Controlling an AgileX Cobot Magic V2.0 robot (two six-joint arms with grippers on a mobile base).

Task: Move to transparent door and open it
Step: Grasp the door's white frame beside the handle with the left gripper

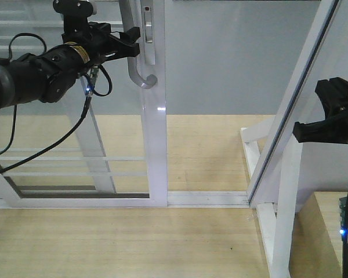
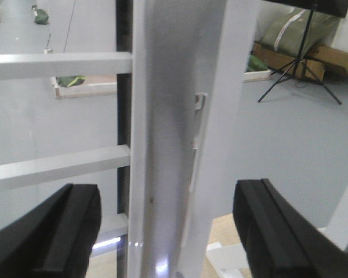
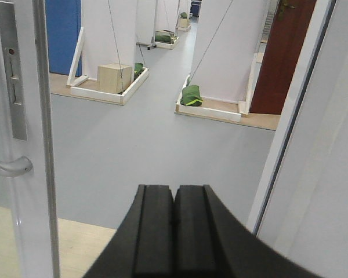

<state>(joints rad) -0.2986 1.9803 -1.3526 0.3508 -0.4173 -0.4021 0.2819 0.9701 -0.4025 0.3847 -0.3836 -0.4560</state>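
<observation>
The transparent door point(image 1: 155, 145) stands at the left, a glass panel in a glossy white frame with thin white bars point(image 1: 64, 156). Its curved silver-grey handle point(image 1: 140, 78) hangs on the right stile. My left gripper point(image 1: 133, 43) is open at the handle's lower part. In the left wrist view the black fingers point(image 2: 52, 231) flank the grey handle point(image 2: 168, 145) with gaps on both sides. My right gripper point(image 1: 304, 130) hangs at the right, away from the door, and its fingers point(image 3: 156, 231) are shut on nothing. The right wrist view shows the handle's end point(image 3: 8, 168) far left.
A slanted white support post point(image 1: 290, 104) crosses the right side next to my right gripper. The door's floor rail point(image 1: 209, 198) runs across a wooden platform point(image 1: 133, 243). Grey floor lies beyond the glass, with white partitions point(image 3: 220, 52) and a tripod point(image 2: 301, 63) behind.
</observation>
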